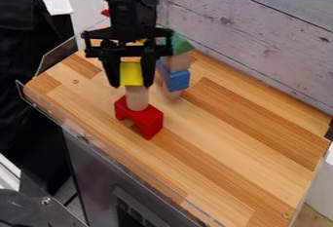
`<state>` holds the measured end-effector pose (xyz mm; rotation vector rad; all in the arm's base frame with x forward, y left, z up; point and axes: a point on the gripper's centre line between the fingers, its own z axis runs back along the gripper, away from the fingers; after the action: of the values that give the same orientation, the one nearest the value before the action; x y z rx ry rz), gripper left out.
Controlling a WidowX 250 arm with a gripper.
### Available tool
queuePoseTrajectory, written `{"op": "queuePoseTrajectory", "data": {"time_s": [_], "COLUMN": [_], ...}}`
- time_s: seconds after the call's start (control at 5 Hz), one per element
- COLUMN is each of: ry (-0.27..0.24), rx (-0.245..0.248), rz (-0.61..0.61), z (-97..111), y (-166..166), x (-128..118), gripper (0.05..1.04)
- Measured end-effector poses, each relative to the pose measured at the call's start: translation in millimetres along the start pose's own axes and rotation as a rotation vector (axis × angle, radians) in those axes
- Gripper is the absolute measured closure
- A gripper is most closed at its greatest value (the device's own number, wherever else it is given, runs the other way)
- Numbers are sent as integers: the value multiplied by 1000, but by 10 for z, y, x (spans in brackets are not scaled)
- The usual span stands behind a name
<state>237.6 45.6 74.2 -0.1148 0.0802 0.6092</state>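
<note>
The black gripper [131,76] hangs over the left part of the wooden table, its two fingers closed against the sides of a yellow block [132,73]. Directly under that block stands a plain wooden cylinder [137,98], and the yellow block's lower edge appears to meet its top. The cylinder rests upright on a red arch block [147,120] on the tabletop. Just behind and to the right is a second stack: a green roof-shaped block [181,45] over a plain wooden block [178,62], with a blue block [175,79] below. The gripper partly hides this stack.
The wooden tabletop [221,138] reaches to the right and front, with a clear raised edging along its left side. A whitewashed plank wall [260,36] borders the back right. Part of a small red thing [105,12] shows behind the arm.
</note>
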Motion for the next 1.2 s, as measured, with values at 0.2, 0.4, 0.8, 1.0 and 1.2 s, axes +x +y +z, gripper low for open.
{"op": "queuePoseTrajectory", "data": {"time_s": [0.2,0.4,0.8,1.0,1.2], "ry": [-44,-35,74,153,183], "rx": [56,73,21,47,61], "rz": [-43,-164,-384,-445,-463], "z": [210,397,130,-188,-409], "y": [-126,-382,-1027,-1263,-1317], "x": [-113,-268,-608,-699,-647], "gripper": [512,512,513,513,513]}}
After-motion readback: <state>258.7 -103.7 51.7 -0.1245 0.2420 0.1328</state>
